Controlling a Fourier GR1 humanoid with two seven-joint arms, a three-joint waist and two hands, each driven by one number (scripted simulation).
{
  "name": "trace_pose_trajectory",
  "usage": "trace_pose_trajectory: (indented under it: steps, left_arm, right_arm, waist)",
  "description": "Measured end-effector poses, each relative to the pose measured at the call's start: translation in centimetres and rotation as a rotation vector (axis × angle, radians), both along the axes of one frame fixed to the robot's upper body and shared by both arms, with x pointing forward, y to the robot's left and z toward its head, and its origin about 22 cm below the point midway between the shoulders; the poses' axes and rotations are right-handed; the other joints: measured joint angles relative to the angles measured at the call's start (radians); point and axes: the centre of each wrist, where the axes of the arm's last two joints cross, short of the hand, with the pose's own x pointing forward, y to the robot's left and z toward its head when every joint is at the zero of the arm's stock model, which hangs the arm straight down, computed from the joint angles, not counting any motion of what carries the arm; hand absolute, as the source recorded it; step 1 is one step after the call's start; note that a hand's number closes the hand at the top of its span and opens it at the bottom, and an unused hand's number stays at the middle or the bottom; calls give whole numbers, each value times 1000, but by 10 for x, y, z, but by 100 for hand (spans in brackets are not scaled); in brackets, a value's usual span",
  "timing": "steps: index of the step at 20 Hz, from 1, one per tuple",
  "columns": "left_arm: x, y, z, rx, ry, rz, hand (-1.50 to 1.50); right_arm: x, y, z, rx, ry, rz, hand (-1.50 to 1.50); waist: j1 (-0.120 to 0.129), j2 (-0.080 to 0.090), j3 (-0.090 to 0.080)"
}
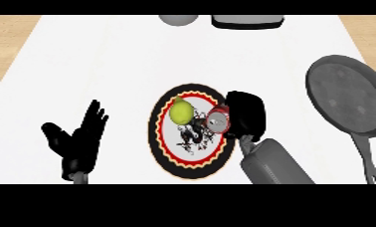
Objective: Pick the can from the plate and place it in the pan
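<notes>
White counter [110, 56]: can [217, 120] upright on plate [165, 156], top up.

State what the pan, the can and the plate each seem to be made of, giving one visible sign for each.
Pan: probably dull grey metal; even matte grey surface.
Can: likely metal; silvery round top, red side.
Plate: perhaps glazed ceramic; black rim, red scalloped band, white centre with a dark pattern. The look alone leaves this open.
</notes>
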Motion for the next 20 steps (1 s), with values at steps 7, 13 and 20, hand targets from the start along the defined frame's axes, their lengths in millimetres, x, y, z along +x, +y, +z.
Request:
trace_pose_trajectory:
  steps: [7,13,20]
  left_arm:
    - [0,5,2,3,-3,14,0]
    - [-1,-1,-1,0,-6,0,0]
    - [1,2,2,0,-10,-3,0]
  right_arm:
    - [-8,-5,60,-46,-367,-100,150]
    - [-18,-23,97,-10,-493,-211,150]
    - [-1,-69,116,60,-533,-318,150]
  waist:
    - [-13,-6,-1]
    - [-6,-1,0]
    - [2,2,0]
